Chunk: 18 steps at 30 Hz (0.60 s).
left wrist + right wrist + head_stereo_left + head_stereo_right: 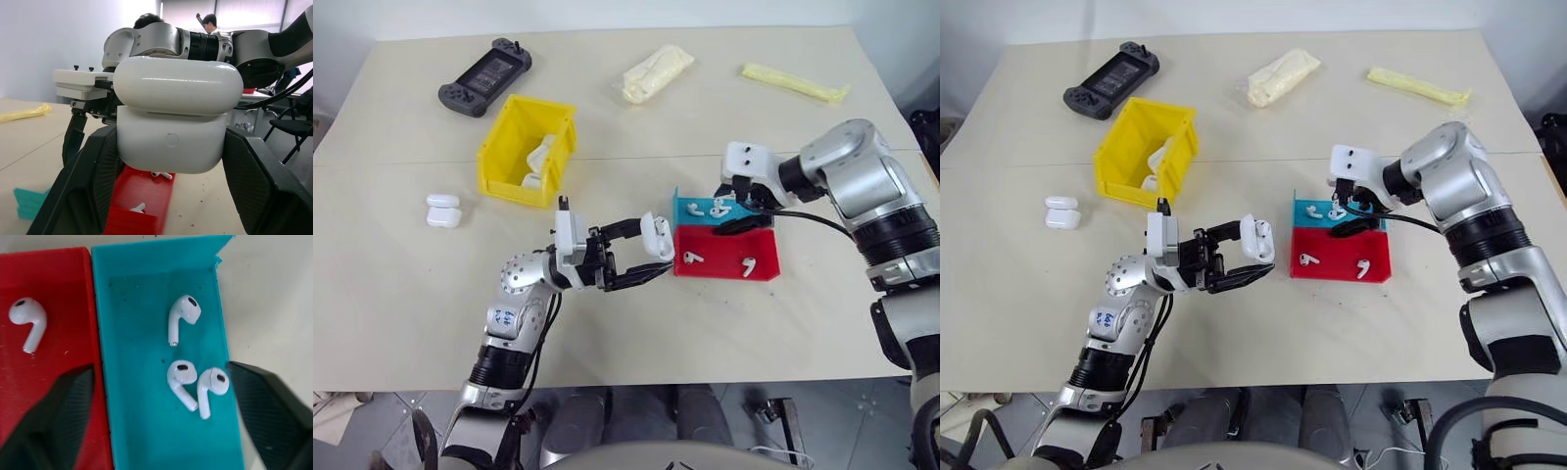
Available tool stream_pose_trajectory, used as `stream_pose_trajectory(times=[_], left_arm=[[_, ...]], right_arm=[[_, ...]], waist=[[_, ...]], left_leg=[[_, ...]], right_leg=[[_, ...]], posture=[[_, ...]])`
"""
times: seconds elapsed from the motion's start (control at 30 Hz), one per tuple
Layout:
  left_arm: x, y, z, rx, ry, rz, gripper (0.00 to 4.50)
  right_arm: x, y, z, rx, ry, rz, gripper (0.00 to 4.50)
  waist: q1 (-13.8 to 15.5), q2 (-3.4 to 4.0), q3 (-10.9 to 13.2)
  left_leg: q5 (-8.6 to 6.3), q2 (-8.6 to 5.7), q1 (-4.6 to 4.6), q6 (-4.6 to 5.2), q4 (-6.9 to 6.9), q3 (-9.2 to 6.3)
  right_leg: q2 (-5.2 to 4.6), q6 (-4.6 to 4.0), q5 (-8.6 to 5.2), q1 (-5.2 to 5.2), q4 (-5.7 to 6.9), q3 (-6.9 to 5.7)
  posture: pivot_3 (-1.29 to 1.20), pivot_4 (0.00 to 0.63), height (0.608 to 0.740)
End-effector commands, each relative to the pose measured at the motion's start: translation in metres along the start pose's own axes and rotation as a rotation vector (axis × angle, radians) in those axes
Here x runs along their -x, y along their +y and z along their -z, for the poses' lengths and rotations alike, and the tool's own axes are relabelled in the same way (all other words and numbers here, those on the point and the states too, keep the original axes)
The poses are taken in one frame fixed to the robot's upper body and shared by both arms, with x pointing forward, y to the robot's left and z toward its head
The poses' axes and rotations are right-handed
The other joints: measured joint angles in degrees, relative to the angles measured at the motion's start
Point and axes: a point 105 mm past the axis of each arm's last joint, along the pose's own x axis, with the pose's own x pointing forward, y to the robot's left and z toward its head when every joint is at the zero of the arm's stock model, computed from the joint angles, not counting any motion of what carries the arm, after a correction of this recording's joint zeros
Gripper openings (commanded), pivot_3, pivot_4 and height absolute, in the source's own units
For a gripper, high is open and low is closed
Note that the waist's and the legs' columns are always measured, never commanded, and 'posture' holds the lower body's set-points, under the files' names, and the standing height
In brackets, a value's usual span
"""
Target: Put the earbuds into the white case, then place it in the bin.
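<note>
Glossy white rounded-pebble earbud case point(176, 115), lid shut, sits clamped between the left gripper's point(646, 257) black fingers above the beige table point(401, 294), beside the small red tray point(759, 266). Tiny white stemmed earbuds point(183, 318): three in the cyan tray point(142, 431), stems variously angled; two in red. Right gripper point(161, 411) hangs over cyan tray, jaws wide, empty. Yellow plastic bin point(504, 162) stands behind.

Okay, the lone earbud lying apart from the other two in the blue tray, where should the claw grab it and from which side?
Grip the earbud across its round head, coming straight down from above. It lies flat on the blue tray floor, apart from the touching pair, and the thin stem offers little to pinch.
</note>
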Motion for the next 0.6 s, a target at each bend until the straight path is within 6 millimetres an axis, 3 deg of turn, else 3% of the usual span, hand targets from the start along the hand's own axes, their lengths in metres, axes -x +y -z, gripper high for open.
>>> stream_pose_trajectory(times=[0.03, 0.13, 0.37, 0.6], left_arm=[[-0.002, -0.003, -0.011, -0.050, -0.026, 0.000, 2.79], [-0.002, -0.002, -0.011, -0.054, -0.025, -0.005, 2.79], [0.003, 0.001, -0.012, -0.068, -0.018, -0.036, 2.79], [0.002, -0.001, -0.012, -0.069, -0.024, -0.042, 2.79]], right_arm=[[0.007, -0.011, -0.007, 0.058, 0.010, 0.043, 2.84], [0.009, -0.010, -0.015, 0.054, -0.029, 0.017, 1.86], [0.026, -0.003, -0.031, 0.005, -0.123, -0.053, 1.86], [0.012, -0.004, -0.021, -0.004, -0.095, -0.041, 1.86]], waist=[[-0.1, 0.00, 0.0], [-0.3, 0.00, 0.0], [-0.9, 0.00, 0.0], [-0.9, 0.00, 0.0]], left_leg=[[0.00, 0.00, 0.00, 0.00, 0.02, 0.00], [0.00, -0.02, 0.00, 0.00, 0.06, 0.00], [0.00, -0.02, -0.01, 0.00, 0.04, -0.02], [0.00, -0.01, -0.01, 0.00, 0.04, -0.02]], right_leg=[[0.00, 0.00, 0.00, 0.00, 0.02, 0.00], [0.00, 0.00, 0.00, 0.01, 0.03, 0.01], [-0.01, 0.00, 0.00, 0.00, 0.02, 0.00], [-0.01, -0.01, 0.00, 0.00, 0.03, 0.00]], posture=[[0.00, 0.150, 0.740], [0.00, 0.150, 0.740], [0.00, 0.150, 0.740], [0.00, 0.150, 0.740]])
